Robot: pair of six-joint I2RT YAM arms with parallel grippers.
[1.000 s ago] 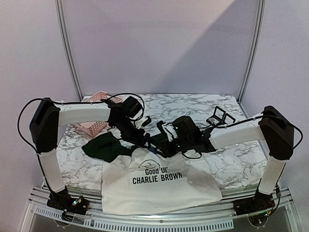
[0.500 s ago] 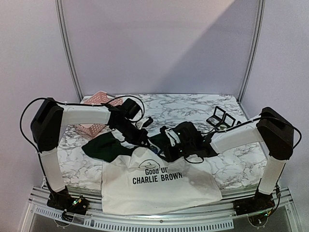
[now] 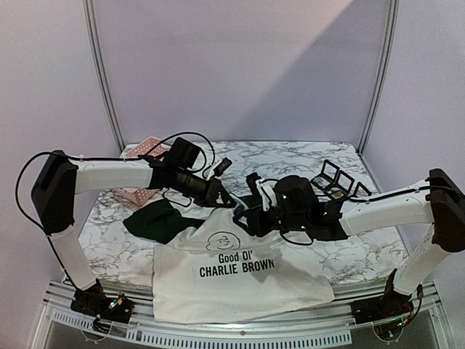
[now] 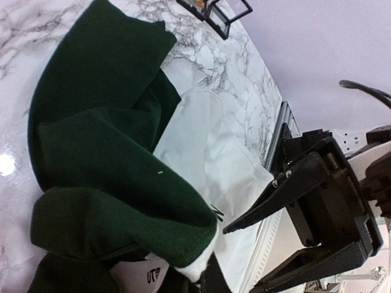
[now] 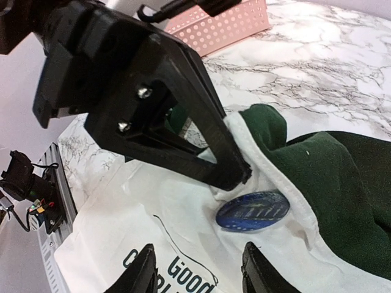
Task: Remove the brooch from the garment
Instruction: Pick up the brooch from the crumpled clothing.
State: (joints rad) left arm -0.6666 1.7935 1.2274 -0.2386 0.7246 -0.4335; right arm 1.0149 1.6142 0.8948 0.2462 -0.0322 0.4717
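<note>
One glossy blue oval brooch (image 5: 252, 210) on soft white garment (image 3: 240, 280), left gripper (image 5: 235, 174) pinching its neckline, right gripper (image 5: 198, 262) jaws wide over the print, marble-patterned table (image 3: 305, 156), lilac walls (image 3: 240, 73).

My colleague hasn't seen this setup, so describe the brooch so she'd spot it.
Find the white T-shirt with green sleeves on the marble table. Near its top edge, above the black lettering, sits the brooch: a shiny blue oval, the only blue thing on the cloth.

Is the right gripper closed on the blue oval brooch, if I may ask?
No; the blue oval brooch lies untouched on the white T-shirt, beyond the open right gripper.
</note>
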